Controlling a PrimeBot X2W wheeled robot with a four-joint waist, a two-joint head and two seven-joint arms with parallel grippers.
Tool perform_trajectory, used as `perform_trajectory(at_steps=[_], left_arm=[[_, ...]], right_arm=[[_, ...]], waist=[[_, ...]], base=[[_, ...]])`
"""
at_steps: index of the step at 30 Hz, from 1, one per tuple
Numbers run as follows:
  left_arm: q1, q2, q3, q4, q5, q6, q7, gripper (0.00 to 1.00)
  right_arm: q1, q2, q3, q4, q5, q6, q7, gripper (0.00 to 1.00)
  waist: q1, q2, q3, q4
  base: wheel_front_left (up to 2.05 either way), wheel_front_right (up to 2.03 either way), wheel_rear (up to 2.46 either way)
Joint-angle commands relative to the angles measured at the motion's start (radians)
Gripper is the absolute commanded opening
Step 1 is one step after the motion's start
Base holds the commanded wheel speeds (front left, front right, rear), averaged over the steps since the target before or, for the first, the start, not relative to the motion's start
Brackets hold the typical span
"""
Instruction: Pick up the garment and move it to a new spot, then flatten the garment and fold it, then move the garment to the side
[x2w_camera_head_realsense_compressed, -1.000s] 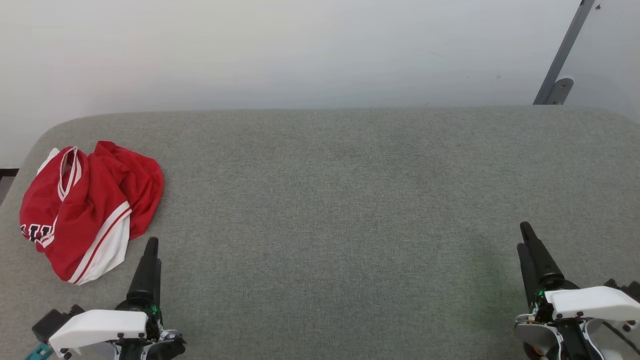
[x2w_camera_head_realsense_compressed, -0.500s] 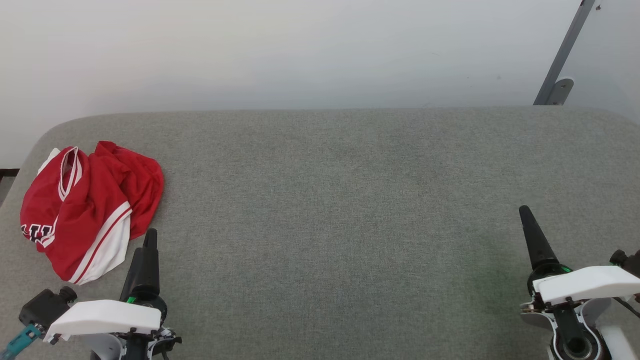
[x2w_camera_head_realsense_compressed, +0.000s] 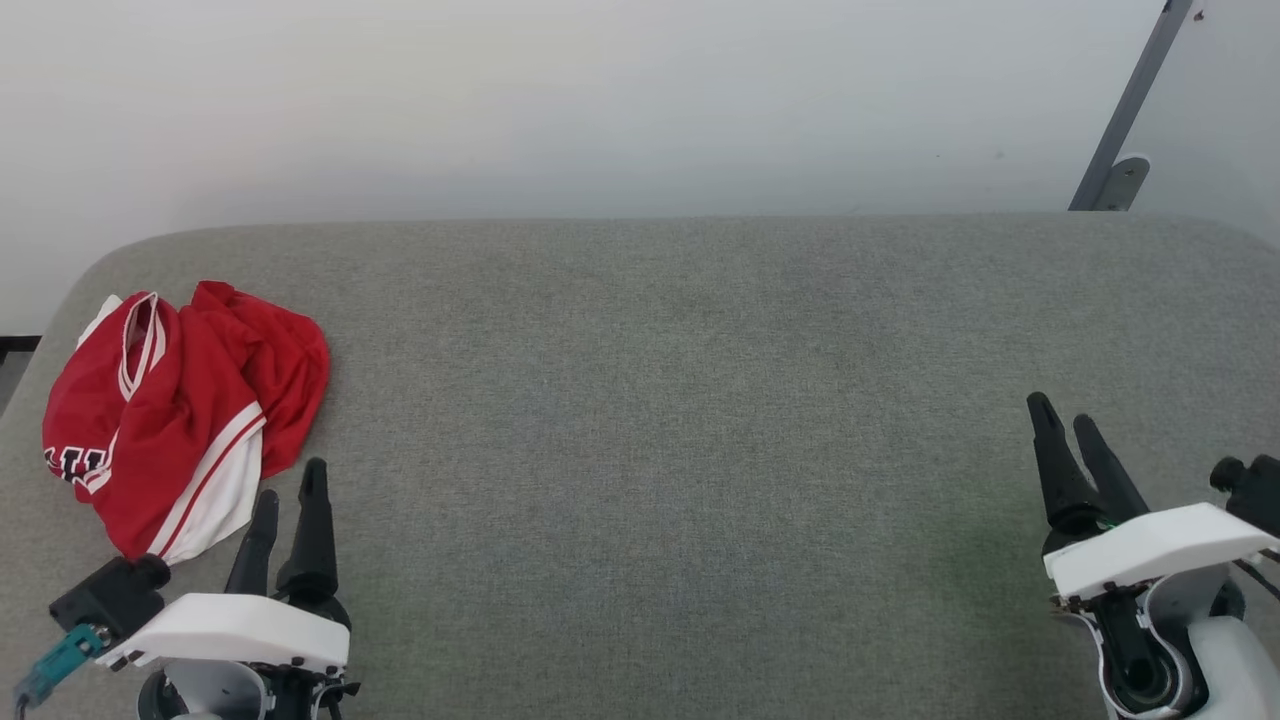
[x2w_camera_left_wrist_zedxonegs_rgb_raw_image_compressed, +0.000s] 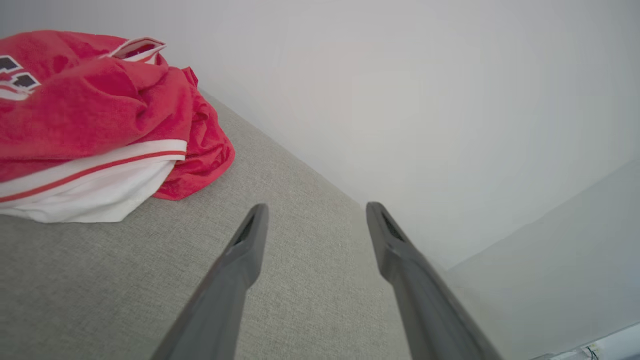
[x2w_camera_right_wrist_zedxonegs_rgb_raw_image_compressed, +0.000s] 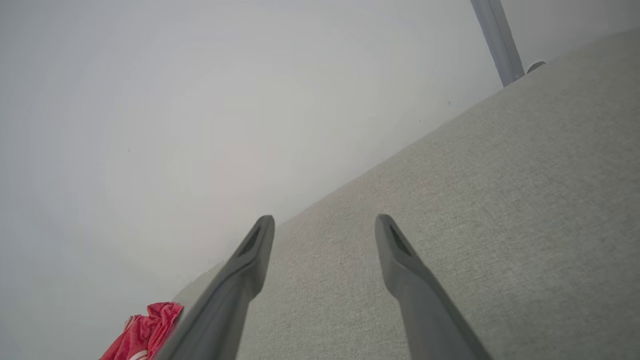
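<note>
At far left, garment (x2w_camera_head_realsense_compressed: 170, 420): crumpled red basketball jersey with a white panel and striped trim lay heaped on the grey fabric-covered table (x2w_camera_head_realsense_compressed: 650, 400); black lettering partly showed
Left gripper (x2w_camera_head_realsense_compressed: 290, 482): was at near left, just beside the jersey's near edge, not touching; fingers spread, gripping nothing
Right gripper (x2w_camera_head_realsense_compressed: 1061, 411): was at near right, well apart from the jersey; fingers spread, empty
Backdrop: plain white wall (x2w_camera_head_realsense_compressed: 600, 100) stood beyond the far edge; slanted grey metal post (x2w_camera_head_realsense_compressed: 1130, 100) at far right
</note>
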Motion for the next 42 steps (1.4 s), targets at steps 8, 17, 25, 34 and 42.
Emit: perform_trajectory(at_steps=[8, 17, 25, 34, 42], left_arm=[[-0.018, 0.032, -0.032, 0.003, 0.137, 0.024, -0.033, 1.0], [-0.02, 0.051, -0.064, 0.007, 0.238, 0.041, -0.059, 1.0], [-0.024, 0.064, -0.081, 0.012, 0.319, 0.053, -0.081, 1.0], [-0.028, 0.076, -0.086, 0.013, 0.396, 0.06, -0.103, 1.0], [-0.029, 0.074, -0.081, 0.034, 0.44, 0.044, -0.119, 1.0]], right_arm=[[-0.043, -0.02, 0.008, 0.002, -0.159, 0.002, -0.033, 1.0], [-0.06, -0.032, 0.017, 0.016, -0.286, 0.002, -0.059, 1.0], [-0.073, -0.042, 0.019, 0.027, -0.391, 0.002, -0.082, 1.0], [-0.087, -0.052, 0.023, 0.03, -0.488, 0.002, -0.103, 1.0], [-0.097, -0.058, 0.024, 0.032, -0.555, 0.002, -0.12, 1.0]], waist=[[0.0, -0.0001, 0.0, 0.003], [0.0, -0.0001, -0.001, 0.009], [0.0, -0.0001, -0.001, 0.011], [0.0, -0.0001, 0.004, 0.008], [0.0, -0.0001, 0.009, 0.006]], base=[[0.0, 0.0, 0.0], [0.0, 0.0, 0.0], [0.0, 0.0, 0.0], [0.0, 0.0, 0.0], [0.0, 0.0, 0.0]])
